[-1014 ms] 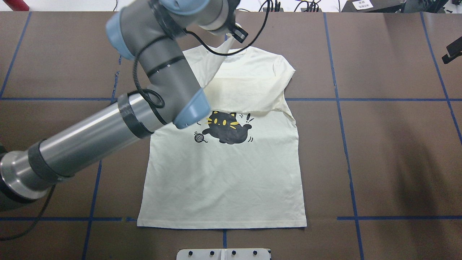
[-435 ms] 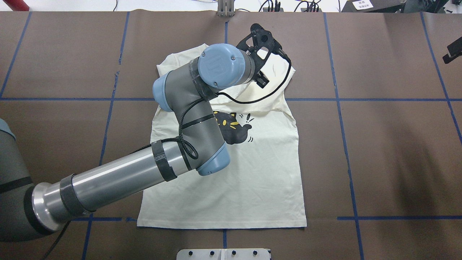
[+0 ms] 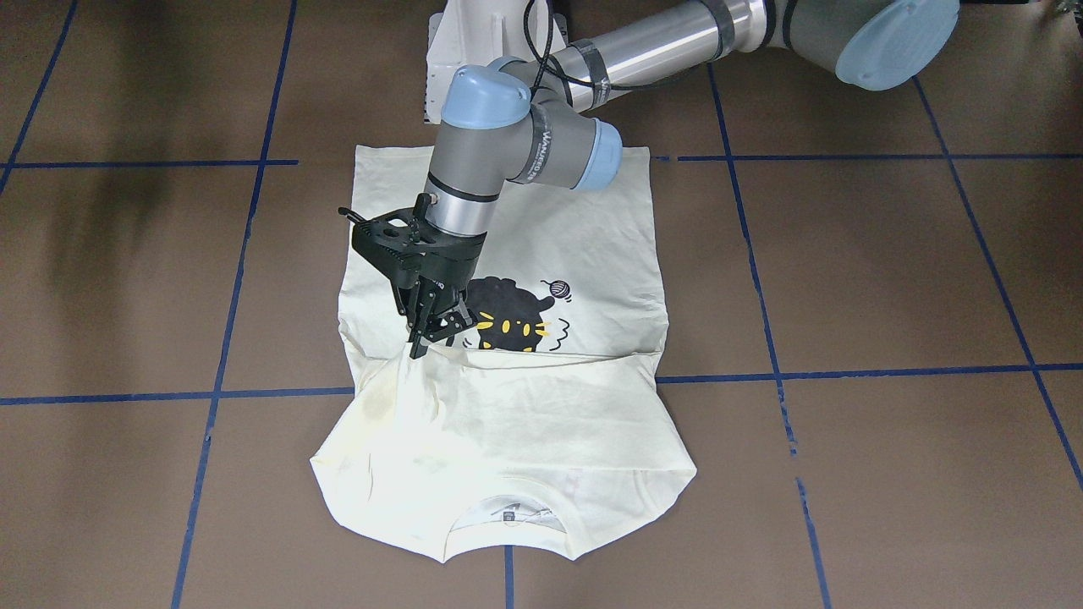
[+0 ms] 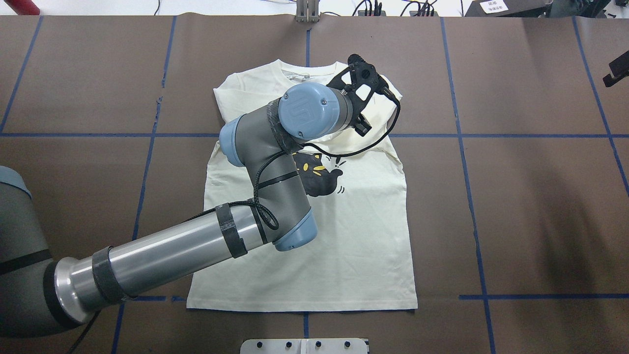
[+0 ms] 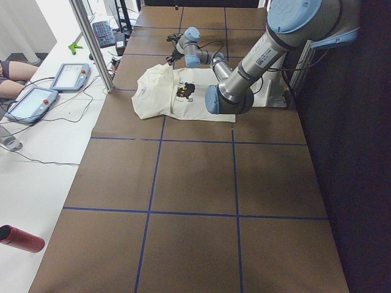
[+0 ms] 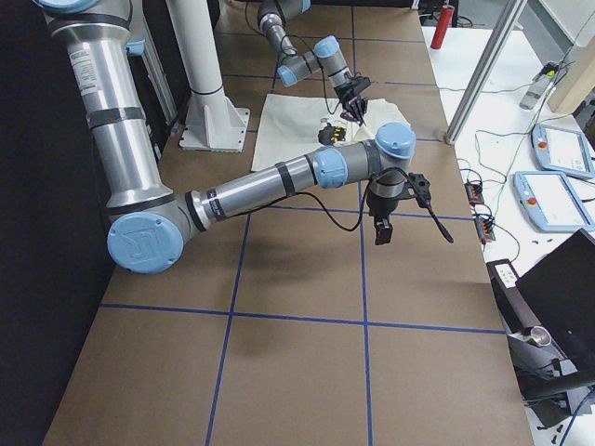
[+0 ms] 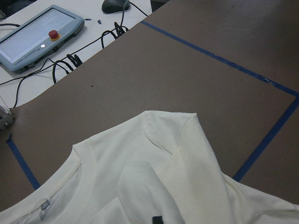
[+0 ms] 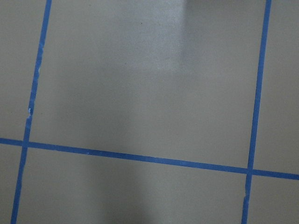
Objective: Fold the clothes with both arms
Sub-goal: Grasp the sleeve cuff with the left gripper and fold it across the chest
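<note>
Left gripper (image 3: pixel 420 345) is closed on the shirt (image 3: pixel 508 423): its black fingers pinch the edge of a folded layer just beside the cat print (image 3: pixel 508 320), and the cloth rises in a small peak at the grip point. One fingertip (image 7: pixel 158 219) shows at the lower edge of the left wrist view, touching a raised fold of cream fabric.

Left arm (image 4: pixel 172 250) reaches across the garment from the hem side, with the wrist pointing steeply down.

Right gripper (image 6: pixel 382 237) hangs above bare table surface, well apart from the shirt. Whether its fingers are together or apart cannot be told from the side view. The right wrist camera sees only brown cover and blue tape lines (image 8: pixel 140 157). Right arm (image 6: pixel 279 181) extends low over the table (image 4: pixel 516 196).

Garment position:
- The shirt (image 4: pixel 344 236) lies print side up near the table centre, hem toward the robot, collar toward the far edge.
- The lower body is spread flat.
- The upper part carries a plain cream layer folded across the chest, and the layer's straight edge runs just beside the cat print (image 4: pixel 322 179).
- The neckline faces the operators' side, with a label inside it.

Two control pendants (image 6: pixel 558 149) lie on the white bench beside the table.
</note>
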You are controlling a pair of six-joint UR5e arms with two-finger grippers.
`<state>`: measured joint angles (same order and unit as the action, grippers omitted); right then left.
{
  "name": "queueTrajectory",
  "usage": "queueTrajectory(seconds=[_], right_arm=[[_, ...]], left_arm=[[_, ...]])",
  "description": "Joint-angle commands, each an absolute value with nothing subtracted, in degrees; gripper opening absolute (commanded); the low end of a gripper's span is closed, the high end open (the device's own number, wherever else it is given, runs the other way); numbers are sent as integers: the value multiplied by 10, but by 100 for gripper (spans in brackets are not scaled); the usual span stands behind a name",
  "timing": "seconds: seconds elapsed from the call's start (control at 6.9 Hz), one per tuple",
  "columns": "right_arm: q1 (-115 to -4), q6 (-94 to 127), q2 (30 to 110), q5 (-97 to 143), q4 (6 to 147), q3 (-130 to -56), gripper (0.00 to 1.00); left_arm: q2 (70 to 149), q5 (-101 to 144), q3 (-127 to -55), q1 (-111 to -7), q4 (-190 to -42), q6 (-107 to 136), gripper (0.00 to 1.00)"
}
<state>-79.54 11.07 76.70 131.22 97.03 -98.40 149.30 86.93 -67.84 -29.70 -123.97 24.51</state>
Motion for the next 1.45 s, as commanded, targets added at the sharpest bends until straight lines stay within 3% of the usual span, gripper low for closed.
queueTrajectory(seconds=[0.0,0.14,0.43,0.58,0.72,1.3], right_arm=[[-795,111,766,1312,970,-982,100],[-795,111,766,1312,970,-981,100],[-795,112,766,1312,970,-980,100],[-795,112,766,1313,970,-980,100],[-795,112,765,1314,970,-981,100],[-752,131,759,1340,889,-978,100]], left_arm=[[1509,869,-667,-279,-1242,260,2],[1520,869,-652,-269,-1242,269,7],[1531,873,-642,-265,-1259,373,62],[1536,874,-635,-263,-1282,421,95],[1535,875,-634,-261,-1299,478,100],[1508,1015,-663,-335,-1273,502,100]])
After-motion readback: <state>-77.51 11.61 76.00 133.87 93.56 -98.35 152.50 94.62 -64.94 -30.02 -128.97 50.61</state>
